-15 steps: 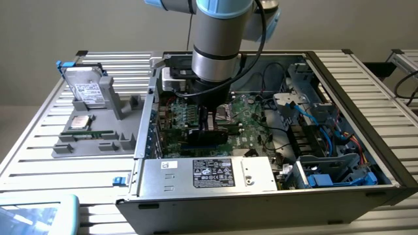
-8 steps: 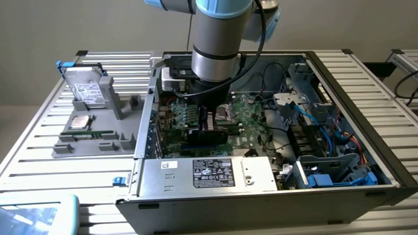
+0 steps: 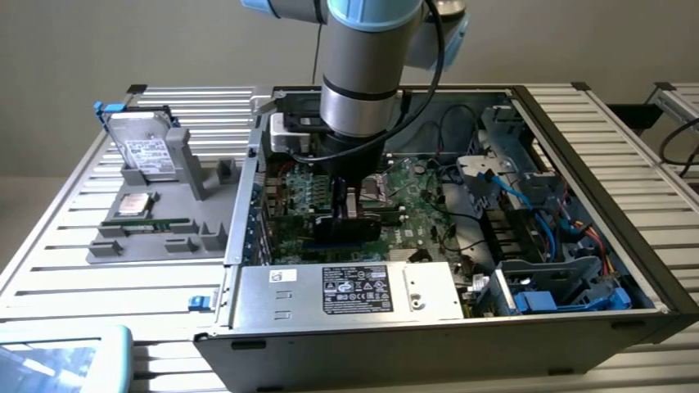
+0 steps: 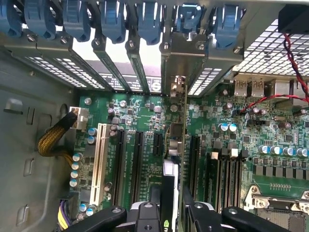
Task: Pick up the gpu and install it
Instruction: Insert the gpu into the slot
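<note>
The gripper (image 4: 166, 212) is closed on the gpu (image 4: 175, 145), holding it on edge so its lower edge can meet a slot on the motherboard (image 4: 270, 159) inside the open computer case (image 3: 437, 327). The card's metal bracket lines up with the rear slot openings. The arm (image 3: 366, 74) hides the card's contact edge, so how far it is seated is hard to tell.

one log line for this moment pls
stage: gpu held edge-on over motherboard slots | hand: shut on gpu, inside pc case | seated: cannot tell
</note>
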You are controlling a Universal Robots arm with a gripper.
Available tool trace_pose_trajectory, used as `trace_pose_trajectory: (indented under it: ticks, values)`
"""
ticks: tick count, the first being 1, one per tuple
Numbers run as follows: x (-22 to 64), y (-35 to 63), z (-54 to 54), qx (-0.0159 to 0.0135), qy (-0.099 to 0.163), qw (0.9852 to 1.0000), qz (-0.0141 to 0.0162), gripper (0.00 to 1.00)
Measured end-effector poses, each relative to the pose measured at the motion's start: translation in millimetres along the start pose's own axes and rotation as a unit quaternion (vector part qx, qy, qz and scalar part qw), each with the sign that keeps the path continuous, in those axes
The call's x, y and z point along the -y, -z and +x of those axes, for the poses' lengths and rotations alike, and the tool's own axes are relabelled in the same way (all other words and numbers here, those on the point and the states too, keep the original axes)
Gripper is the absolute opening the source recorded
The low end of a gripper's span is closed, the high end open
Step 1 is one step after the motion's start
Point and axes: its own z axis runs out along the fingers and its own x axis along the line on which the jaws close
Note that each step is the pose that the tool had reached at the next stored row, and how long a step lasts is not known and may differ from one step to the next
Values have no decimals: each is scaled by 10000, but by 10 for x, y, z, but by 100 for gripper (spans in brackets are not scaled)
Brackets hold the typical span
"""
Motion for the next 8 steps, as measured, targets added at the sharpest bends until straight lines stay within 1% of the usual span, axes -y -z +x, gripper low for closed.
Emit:
trace_pose_trajectory:
  ticks: [2, 8]
  values:
    - [-6, -6, -2, 4, -1, 10000, 2, 27]
    - [-11, -6, -1, 0, 2, 10000, 0, 27]
